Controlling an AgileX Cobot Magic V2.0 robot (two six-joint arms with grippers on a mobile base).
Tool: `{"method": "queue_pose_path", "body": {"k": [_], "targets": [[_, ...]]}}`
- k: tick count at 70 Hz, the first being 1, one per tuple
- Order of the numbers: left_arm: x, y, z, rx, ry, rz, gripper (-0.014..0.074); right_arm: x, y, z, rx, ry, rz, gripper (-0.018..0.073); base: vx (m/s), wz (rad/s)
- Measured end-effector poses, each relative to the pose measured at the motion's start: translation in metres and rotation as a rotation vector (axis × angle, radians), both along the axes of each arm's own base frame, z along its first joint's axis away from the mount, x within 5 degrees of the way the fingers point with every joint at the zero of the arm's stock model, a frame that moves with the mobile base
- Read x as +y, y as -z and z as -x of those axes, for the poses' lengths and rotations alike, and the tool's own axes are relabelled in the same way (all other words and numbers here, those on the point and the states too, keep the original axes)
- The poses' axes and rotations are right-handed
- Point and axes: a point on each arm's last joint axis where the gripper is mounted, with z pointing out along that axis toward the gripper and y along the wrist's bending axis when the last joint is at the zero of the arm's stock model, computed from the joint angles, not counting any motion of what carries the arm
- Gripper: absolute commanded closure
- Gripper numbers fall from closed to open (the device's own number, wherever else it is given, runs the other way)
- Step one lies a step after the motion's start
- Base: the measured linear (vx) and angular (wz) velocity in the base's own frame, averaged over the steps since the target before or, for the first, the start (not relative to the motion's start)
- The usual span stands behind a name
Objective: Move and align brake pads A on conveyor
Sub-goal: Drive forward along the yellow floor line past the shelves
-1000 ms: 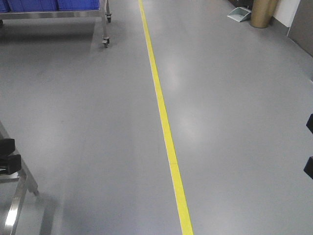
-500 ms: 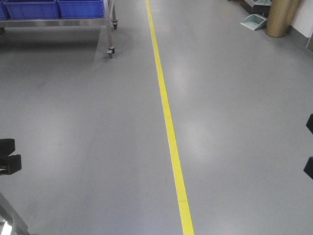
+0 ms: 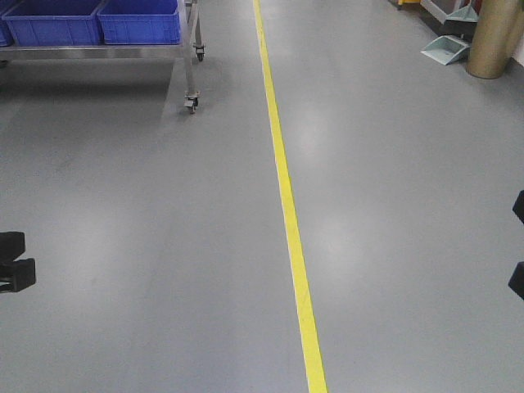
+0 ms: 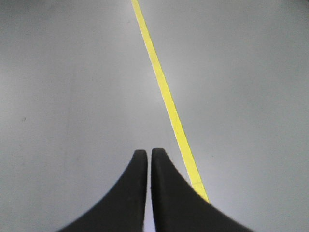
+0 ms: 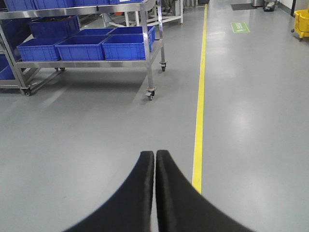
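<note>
No brake pads A and no conveyor show in any view; both are out of view. In the left wrist view my left gripper (image 4: 148,152) is shut with nothing between its black fingers, pointing over bare grey floor. The right wrist view shows my right gripper (image 5: 155,154) shut and empty as well, above the floor beside the yellow line. In the front view only dark parts of the left arm (image 3: 15,262) and the right arm (image 3: 517,246) show at the frame's two side edges.
A yellow floor line (image 3: 288,213) runs down the grey floor. A wheeled steel rack (image 3: 190,57) carrying blue bins (image 3: 139,20) stands far left. A tan cylinder (image 3: 496,37) and a dustpan (image 3: 446,49) stand far right.
The view has shifted: the rack and bins have come further into frame, the steel frame at the lower left has dropped out of view. Both arms sit at the same frame spots.
</note>
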Motion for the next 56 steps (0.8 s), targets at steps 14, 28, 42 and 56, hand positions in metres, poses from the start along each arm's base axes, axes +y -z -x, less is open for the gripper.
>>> {"method": "queue_pose_path", "body": {"k": [14,28,42,56], "targets": [[0.0000,0.0000,0.0000,0.000,0.000,0.000,0.0604,0.0000,0.0000,0.0000,0.000,0.000,0.000,0.0568,0.35,0.04],[0.0000,0.0000,0.0000,0.000,0.000,0.000,0.0604,0.0000,0.0000,0.0000,0.000,0.000,0.000,0.0568,0.31,0.00],[0.0000,0.0000,0.0000,0.000,0.000,0.000,0.0604,0.0000,0.0000,0.0000,0.000,0.000,0.000,0.0568,0.24,0.00],[0.0000,0.0000,0.0000,0.000,0.000,0.000,0.0604,0.0000,0.0000,0.0000,0.000,0.000,0.000,0.0568,0.16,0.06]]}}
